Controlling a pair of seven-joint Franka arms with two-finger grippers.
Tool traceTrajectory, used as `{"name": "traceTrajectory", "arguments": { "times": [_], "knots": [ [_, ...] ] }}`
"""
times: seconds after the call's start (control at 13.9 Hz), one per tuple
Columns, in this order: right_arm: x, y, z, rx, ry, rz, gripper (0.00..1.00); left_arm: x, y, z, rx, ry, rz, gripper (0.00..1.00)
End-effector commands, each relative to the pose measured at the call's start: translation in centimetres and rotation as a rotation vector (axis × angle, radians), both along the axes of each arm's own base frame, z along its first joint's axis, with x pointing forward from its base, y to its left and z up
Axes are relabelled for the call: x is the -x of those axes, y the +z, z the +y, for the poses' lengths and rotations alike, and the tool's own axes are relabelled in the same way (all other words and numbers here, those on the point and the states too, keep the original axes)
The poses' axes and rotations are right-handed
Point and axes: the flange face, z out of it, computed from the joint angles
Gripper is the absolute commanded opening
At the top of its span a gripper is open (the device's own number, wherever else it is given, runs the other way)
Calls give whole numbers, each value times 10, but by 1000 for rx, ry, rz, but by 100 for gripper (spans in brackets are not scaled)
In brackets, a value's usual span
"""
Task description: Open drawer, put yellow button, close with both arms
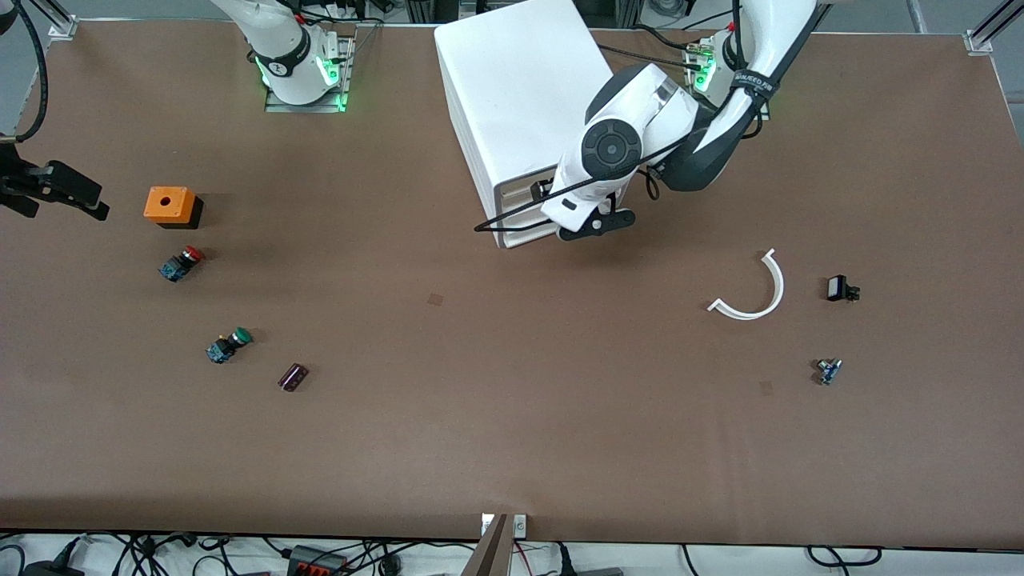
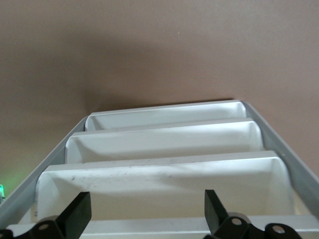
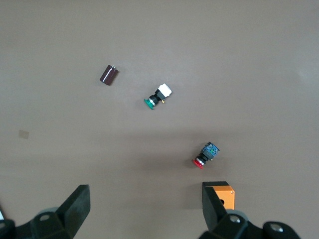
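Left tool [image 2: 144,211]: fingers apart, nothing between them, right at the front of the white drawer unit [image 1: 512,88], looking down its four stacked drawer fronts
Right tool [image 3: 144,209]: fingers apart and empty, hanging over the right arm's end of the bench [image 1: 512,448], above the orange box [image 3: 223,193]; this arm seems to wait
Drawers: all four fronts look flush, so none appears pulled out
Yellow button, place: not seen in any view; neither on the open bench nor in either tool, so I cannot tell where it is
Not to be mistaken: the orange box with a hole in its top is a housing, not the button
Look, judged from its kin: the red-capped button [image 1: 182,262] and green-capped button [image 1: 229,345] each show a round cap on a short dark, blue-tinged body, lying on their sides; likely the same form with a yellow cap
Handling, as a guess: small, light, hard plastic, not fragile; the round cap may roll or slip
Where to hold: across the flatter sides of the body, just under the cap, fingers closing squarely
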Motion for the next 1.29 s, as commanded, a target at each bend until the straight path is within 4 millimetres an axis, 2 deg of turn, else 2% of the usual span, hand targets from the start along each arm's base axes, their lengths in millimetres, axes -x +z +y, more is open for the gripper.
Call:
{"name": "traceTrajectory", "arguments": {
  "times": [0.0, 0.14, 0.36, 0.65, 0.93, 1.0, 1.08, 1.22],
  "knots": [
    [-1, 7, 10, 8, 27, -8, 100, -36, 45, 37, 19, 18, -70, 100],
    [-1, 7, 6, 8, 22, -8, 100, -58, 69, 62, -10, 6, -122, 100],
    [-1, 7, 8, 4, 22, -9, 100, -95, 103, 122, -6, -78, -161, 100],
    [-1, 6, 8, 7, 23, -4, 100, -117, 158, 206, 14, -302, -230, 100],
    [-3, 0, 11, 5, 29, 16, 100, -118, 194, 294, 26, -450, -259, 100],
    [-2, -1, 10, 10, 30, 21, 100, -112, 194, 319, 35, -489, -252, 100],
    [-2, -3, 10, 11, 30, 29, 100, -102, 195, 329, 61, -548, -249, 100],
    [1, -3, 11, 11, 29, 43, 100, -87, 199, 353, 104, -542, -256, 100]
  ]
}}
